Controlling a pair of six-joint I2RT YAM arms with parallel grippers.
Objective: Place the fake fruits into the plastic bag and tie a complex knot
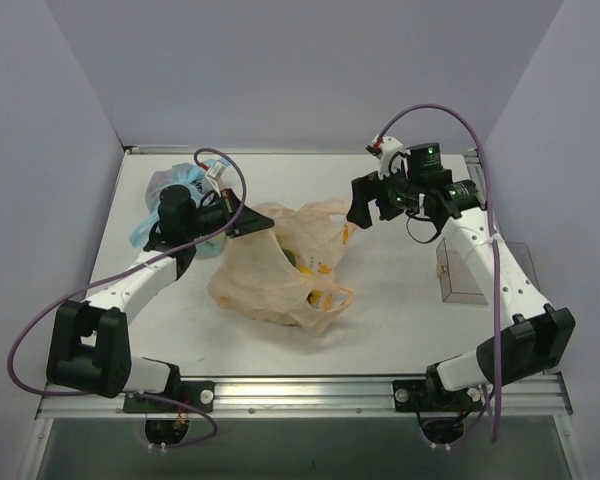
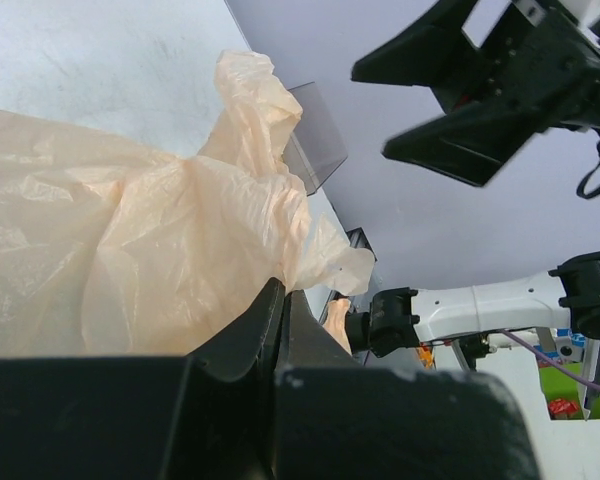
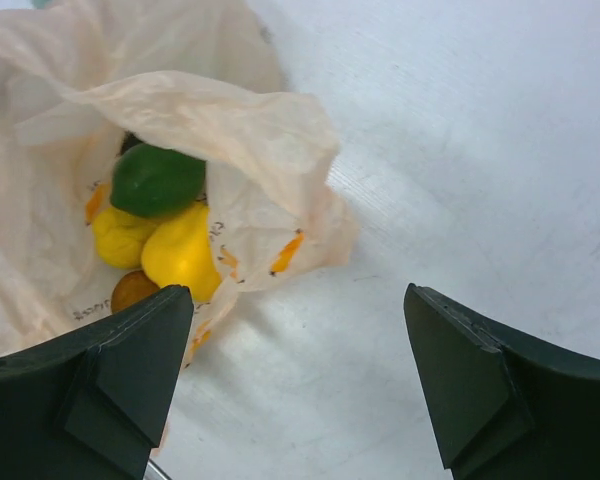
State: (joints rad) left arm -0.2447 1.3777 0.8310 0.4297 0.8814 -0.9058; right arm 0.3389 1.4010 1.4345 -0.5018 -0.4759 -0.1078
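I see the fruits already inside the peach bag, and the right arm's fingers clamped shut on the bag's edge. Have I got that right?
Not quite. The fake fruits do lie inside the plastic bag, but the right fingers are not clamped shut on its edge: they stand wide open, holding nothing, as the right wrist view shows.

Centre of table (image 1: pixel 400 330): plastic bag (image 1: pixel 270 275), fake fruits (image 3: pixel 180 250) inside. Ten o'clock of it: second bag (image 1: pixel 175 185). Three o'clock, well apart: box (image 1: pixel 462 272).

High rear view, two close wrist views, plastic bag (image 1: pixel 265 285) shared
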